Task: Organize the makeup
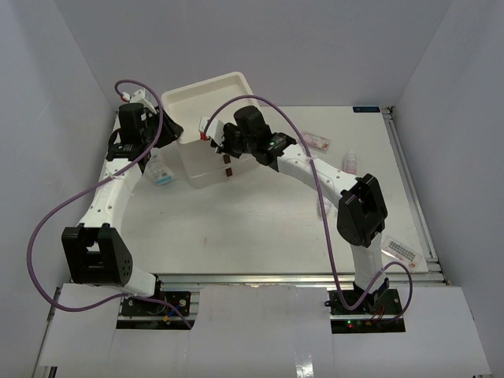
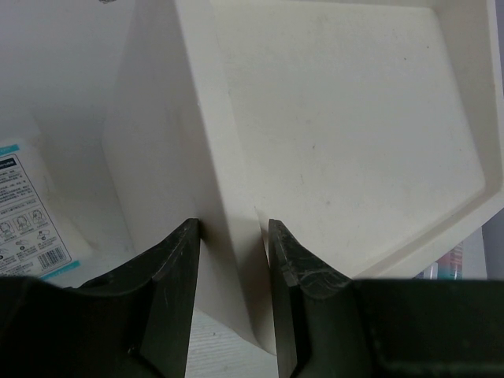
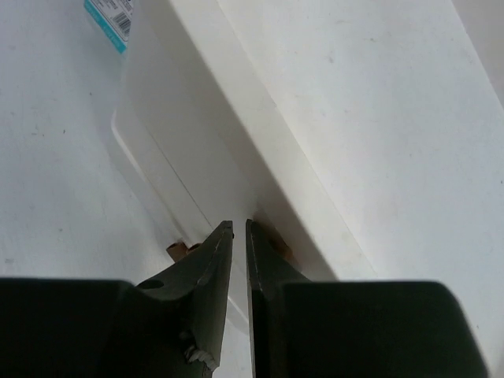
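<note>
A flat packet with pink print (image 1: 400,250) lies near the right edge of the table (image 1: 260,228). Farther back, a clear sachet with blue print (image 1: 161,172) lies just left of a white drawer box (image 1: 203,167). A small white tube (image 1: 350,163) and a pink packet (image 1: 317,140) lie to the box's right. The right claw (image 3: 239,224) is clenched, tips at the box's brown tab (image 3: 177,250). The left claw (image 2: 232,228) grasps the rim of the box's own tray-like top.
</note>
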